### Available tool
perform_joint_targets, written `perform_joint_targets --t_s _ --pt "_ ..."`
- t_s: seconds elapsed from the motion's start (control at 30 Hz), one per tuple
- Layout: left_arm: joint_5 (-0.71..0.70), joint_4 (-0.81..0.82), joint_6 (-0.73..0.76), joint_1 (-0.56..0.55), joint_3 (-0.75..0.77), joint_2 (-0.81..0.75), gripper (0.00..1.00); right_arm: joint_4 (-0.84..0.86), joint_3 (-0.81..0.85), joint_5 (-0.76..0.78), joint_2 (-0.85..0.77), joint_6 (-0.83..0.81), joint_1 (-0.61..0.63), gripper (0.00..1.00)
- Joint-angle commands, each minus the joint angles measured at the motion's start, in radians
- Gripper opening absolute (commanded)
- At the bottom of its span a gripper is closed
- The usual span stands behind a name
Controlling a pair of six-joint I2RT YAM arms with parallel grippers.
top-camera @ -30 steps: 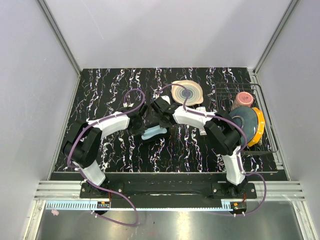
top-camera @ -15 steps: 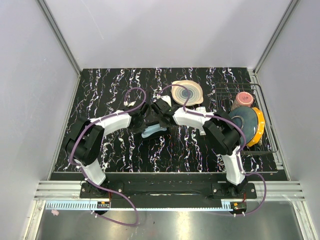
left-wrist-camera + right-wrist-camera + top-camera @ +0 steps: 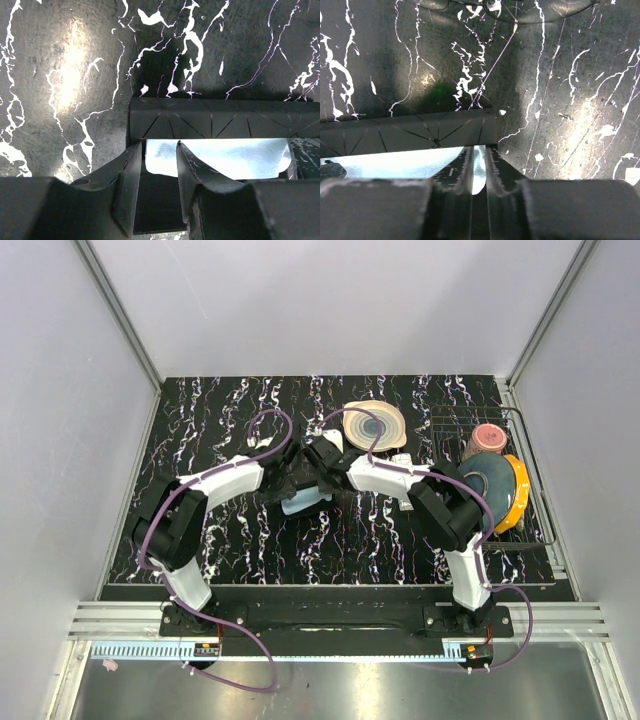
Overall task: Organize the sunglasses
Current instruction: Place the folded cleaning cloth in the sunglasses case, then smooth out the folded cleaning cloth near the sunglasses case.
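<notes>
Gleaming pale-blue sheet [image 3: 225, 157], creased matte-black case [image 3: 215, 120], parted left tool [image 3: 159, 150]

The table [image 3: 60, 75] is black stone-look with white veins: smooth, half-glossy, throwing glare, finely scratched. The case [image 3: 200, 120] is matt black, leather-like, scored with thin crease lines. The cloth [image 3: 225, 157] in it is pale blue with a soft sheen. The left gripper [image 3: 157, 152] and right gripper [image 3: 477, 157] are matt black plastic, scuffed along the finger edges. The sunglasses [image 3: 540, 12] have glossy, translucent lenses. At the table's right edge, the rack [image 3: 545, 525] is thin metal wire. Near the far edge, the plate [image 3: 374, 422] looks glazed.
</notes>
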Motion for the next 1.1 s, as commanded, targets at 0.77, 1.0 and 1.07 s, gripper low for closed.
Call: perform_joint_targets --t_s 0.77,1.0,1.07 --pt "-0.007 -0.144 -0.014 0.004 0.103 -0.074 0.04 0.003 0.017 -0.174 -0.063 -0.032 -0.015 0.06" --pt "0.096 0.003 -0.001 0.005 0.053 -0.064 0.04 0.032 0.044 -0.202 -0.007 -0.047 -0.015 0.02" --pt "0.113 0.016 0.003 0.004 0.044 -0.025 0.02 0.032 0.051 -0.211 0.010 -0.045 -0.015 0.02"
